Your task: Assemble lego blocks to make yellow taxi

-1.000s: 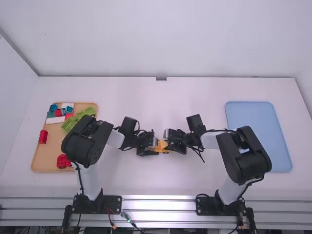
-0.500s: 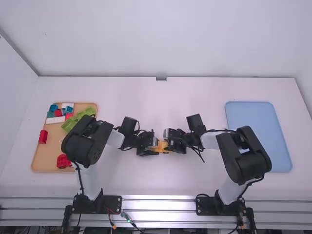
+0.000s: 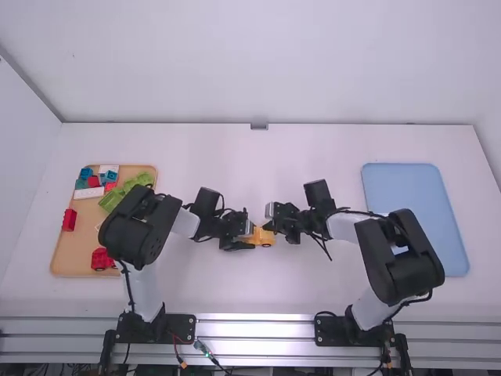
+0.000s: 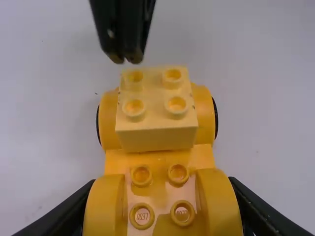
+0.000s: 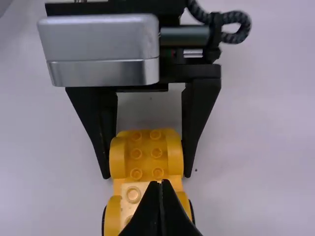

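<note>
Near the table's middle, my left gripper (image 3: pixel 246 238) is shut on the rear of the yellow car base (image 3: pixel 267 237). In the left wrist view, the left gripper (image 4: pixel 162 211) has its black fingers on both outer sides of the rounded fenders. A pale yellow 2x2 block (image 4: pixel 156 135) sits on the car between the wheels of the other end. My right gripper (image 3: pixel 268 226) is at that end; in the right wrist view the right gripper (image 5: pixel 161 184) has its fingertips together, over the pale block (image 5: pixel 132 191), which they partly hide, holding nothing.
At the left, a tan tray (image 3: pixel 77 251) holds green (image 3: pixel 117 196), red (image 3: pixel 69 220), blue and white blocks, plus a red wheeled piece (image 3: pixel 102 259). A blue tray (image 3: pixel 415 211) lies at the right.
The right gripper has shifted slightly up the high view, its arm outward to the right, uncovering more of the car's end. The left arm and the car have stayed put.
</note>
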